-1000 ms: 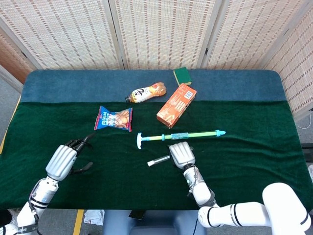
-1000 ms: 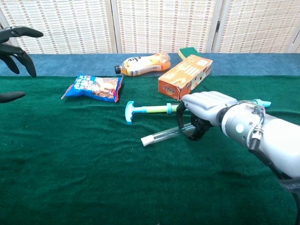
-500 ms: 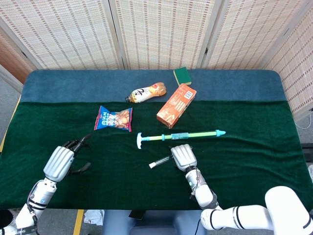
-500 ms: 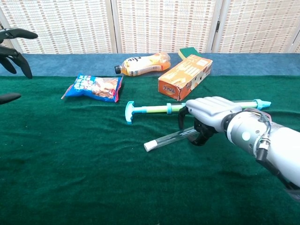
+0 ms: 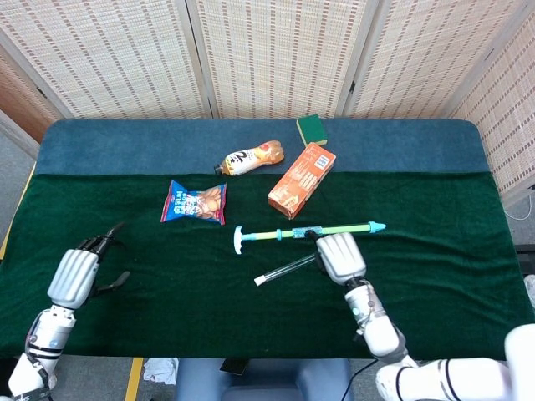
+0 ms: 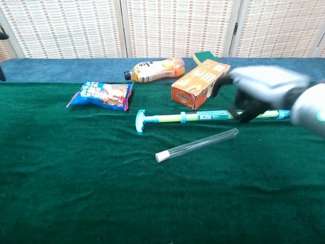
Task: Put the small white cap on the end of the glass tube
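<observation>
The glass tube (image 6: 197,144) lies on the worktop (image 6: 101,193) with its small white cap (image 6: 160,156) on. My right hand (image 6: 264,89) hangs above it, fingers loosely curled, holding nothing, so I judge the best move is lifting clear without nudging it.

A folding screen (image 5: 276,54) of woven cane panels is standing behind the table (image 5: 100,150), which is wearing a green cloth with a blue strip at the back.

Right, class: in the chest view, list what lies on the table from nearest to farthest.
Capped glass tube → toy pump → snack bag → orange box → bottle → sponge.
</observation>
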### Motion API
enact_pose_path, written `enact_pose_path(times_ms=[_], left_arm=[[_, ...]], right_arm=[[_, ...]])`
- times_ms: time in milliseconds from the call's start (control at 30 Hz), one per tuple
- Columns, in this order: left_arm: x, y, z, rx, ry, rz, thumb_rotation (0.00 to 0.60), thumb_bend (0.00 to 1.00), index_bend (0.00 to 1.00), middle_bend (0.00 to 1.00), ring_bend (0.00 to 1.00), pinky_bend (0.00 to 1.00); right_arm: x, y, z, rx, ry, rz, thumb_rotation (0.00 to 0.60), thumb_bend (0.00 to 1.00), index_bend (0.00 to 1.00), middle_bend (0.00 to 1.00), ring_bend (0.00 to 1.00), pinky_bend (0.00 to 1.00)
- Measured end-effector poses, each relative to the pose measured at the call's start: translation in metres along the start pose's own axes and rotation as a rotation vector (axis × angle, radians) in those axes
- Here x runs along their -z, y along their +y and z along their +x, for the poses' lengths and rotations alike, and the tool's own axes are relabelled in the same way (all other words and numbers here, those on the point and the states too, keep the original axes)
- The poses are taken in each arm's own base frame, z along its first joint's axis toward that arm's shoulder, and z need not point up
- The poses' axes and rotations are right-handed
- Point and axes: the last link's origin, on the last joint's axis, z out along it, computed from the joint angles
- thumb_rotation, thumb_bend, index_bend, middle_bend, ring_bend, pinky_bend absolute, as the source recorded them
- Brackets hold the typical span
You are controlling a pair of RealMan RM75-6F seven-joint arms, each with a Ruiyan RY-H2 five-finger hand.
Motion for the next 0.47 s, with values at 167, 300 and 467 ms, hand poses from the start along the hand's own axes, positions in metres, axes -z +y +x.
enact_pose_path(times_ms=[167, 300, 467], left_arm=[[0.015, -0.028, 0.009, -0.106, -0.015, 0.134, 0.6, 0.33, 0.2, 0.38, 0.25, 0.23], [0.035, -0.044, 0.016, -0.145, -0.023, 0.237, 0.6, 0.33, 0.23, 0.38, 0.24, 0.22], [0.058, -0.049, 0.022, -0.159, -0.002, 0.294, 0.6, 0.33, 0.22, 0.38, 0.24, 0.21]], right_arm=[[0.036, 0.051, 0.036, 0.007, 0.119, -0.048, 0.6, 0.6, 0.29, 0.44, 0.56, 0.64], [0.069, 0.084, 0.049, 0.001, 0.183, -0.072, 0.6, 0.6, 0.26, 0.27, 0.34, 0.35], [0.112, 0.116, 0.047, -0.043, 0.216, -0.11, 0.6, 0.6, 0.21, 0.18, 0.24, 0.24]])
